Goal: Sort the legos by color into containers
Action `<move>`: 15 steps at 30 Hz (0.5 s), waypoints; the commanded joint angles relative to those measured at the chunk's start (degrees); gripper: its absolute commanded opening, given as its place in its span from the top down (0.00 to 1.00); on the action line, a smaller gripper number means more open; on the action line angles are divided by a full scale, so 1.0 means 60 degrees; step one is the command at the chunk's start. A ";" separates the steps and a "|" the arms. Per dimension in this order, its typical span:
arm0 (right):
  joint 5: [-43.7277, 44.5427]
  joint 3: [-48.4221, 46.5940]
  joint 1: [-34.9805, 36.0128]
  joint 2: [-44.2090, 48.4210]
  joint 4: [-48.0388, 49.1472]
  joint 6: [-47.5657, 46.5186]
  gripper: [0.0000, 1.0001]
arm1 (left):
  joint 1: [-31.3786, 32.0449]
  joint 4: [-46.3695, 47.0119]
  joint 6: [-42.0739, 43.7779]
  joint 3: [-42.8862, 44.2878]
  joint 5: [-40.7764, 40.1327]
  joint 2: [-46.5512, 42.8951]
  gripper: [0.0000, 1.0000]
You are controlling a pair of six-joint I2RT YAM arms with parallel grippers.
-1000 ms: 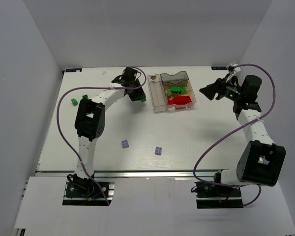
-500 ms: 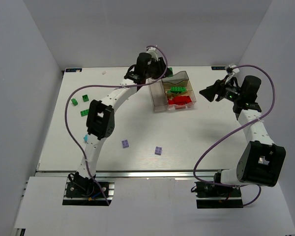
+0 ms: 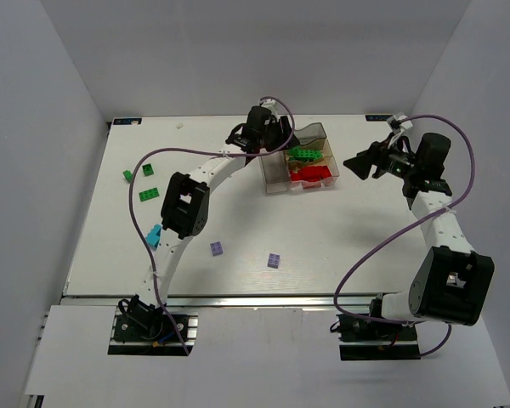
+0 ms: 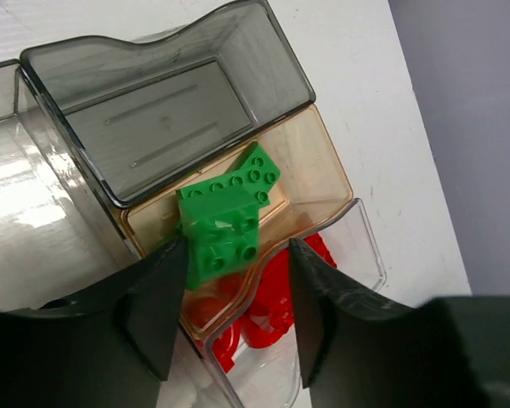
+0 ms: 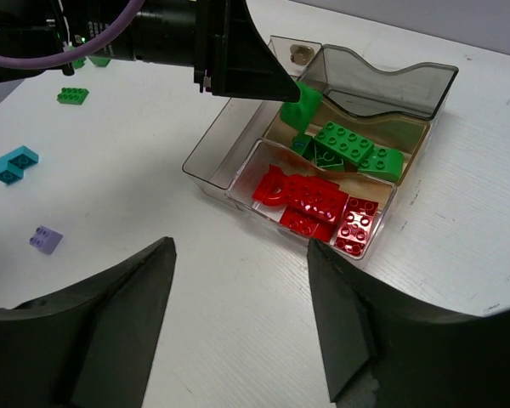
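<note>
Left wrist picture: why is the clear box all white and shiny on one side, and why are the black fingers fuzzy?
Left wrist view: light glares off the bin's clear wall; the fingers sit too near the lens, so they blur, while the green brick blurs as it drops. Top view: light is even, shadows faint.

Robot lab test cell.
Plain white matte table (image 3: 306,229) boxed in by bare white panel walls (image 3: 51,85); two white jointed robot arms (image 3: 206,172) bolted on black base plates (image 3: 153,333) along a silver metal rail (image 3: 238,299) at its near edge.
</note>
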State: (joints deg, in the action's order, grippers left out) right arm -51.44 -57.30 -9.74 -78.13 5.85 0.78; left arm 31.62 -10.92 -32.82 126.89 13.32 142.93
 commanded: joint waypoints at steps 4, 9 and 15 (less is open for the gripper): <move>-0.0786 -0.0235 0.0070 -0.0016 -0.0139 -0.0904 0.24 | 0.0048 0.0237 0.0108 0.0120 -0.0009 -0.0824 0.33; -0.0948 -0.0557 0.0260 -0.0177 -0.0781 -0.1665 0.24 | -0.0054 0.0179 0.0079 0.0239 0.0050 -0.1131 0.38; -0.0554 -0.1128 0.0919 -0.0294 -0.2070 -0.3321 0.80 | -0.0859 -0.0462 0.0064 -0.2666 -0.1397 -0.4130 1.00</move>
State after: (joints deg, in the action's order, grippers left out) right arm -54.94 -60.27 -6.22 -79.68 -2.02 -12.75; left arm 30.17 -11.94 -32.95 117.49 10.81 133.34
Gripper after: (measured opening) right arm 0.287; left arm 0.035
